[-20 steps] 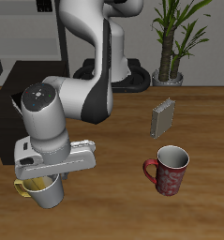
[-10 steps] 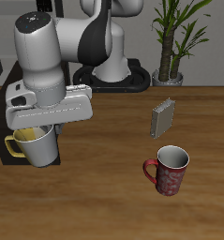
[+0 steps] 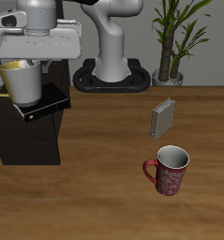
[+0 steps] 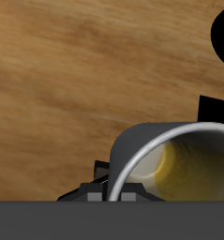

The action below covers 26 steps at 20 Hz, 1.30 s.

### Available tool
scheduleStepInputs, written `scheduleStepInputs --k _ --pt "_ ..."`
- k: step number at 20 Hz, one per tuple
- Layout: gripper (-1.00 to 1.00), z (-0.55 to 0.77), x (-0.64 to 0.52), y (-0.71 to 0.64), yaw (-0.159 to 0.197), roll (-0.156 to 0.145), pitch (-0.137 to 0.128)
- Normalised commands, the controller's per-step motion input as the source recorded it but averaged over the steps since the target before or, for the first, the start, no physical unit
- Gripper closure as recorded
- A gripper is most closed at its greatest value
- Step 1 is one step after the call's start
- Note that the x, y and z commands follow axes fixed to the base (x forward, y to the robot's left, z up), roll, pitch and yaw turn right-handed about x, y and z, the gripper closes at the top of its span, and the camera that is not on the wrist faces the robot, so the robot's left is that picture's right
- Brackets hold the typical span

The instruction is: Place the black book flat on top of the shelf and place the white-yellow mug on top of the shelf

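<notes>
Above the shelf, the claw is holding the white-yellow mug clamped by its rim, upright, so it can go down base-first. The black book is lying flat on the shelf top, partly under the mug and overhanging an edge. Judged: book step done, mug not yet set down.

My arm: glossy white rounded casing, dark grey joint bands. Wrist block light grey, boxy. Round black base plate at the table's back edge.
</notes>
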Motion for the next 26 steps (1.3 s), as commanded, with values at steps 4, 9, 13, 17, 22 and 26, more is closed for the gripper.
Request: scheduleStepInputs --k 4,9,13,17,22,26 --pt "1.0 0.65 -0.76 -0.04 -0.017 -0.055 -0.097" --pt "1.0 0.27 -0.57 0.1 0.008 -0.011 -0.063" --pt "1.0 0.04 -0.55 0.05 0.04 -0.011 -0.032" --pt "1.0 0.18 -0.54 -0.12 -0.035 -0.028 -0.029" --pt "1.0 0.16 -0.66 -0.21 -0.019 -0.008 -0.048" --pt "1.0 0.02 -0.49 -0.11 0.019 -0.015 -0.054"
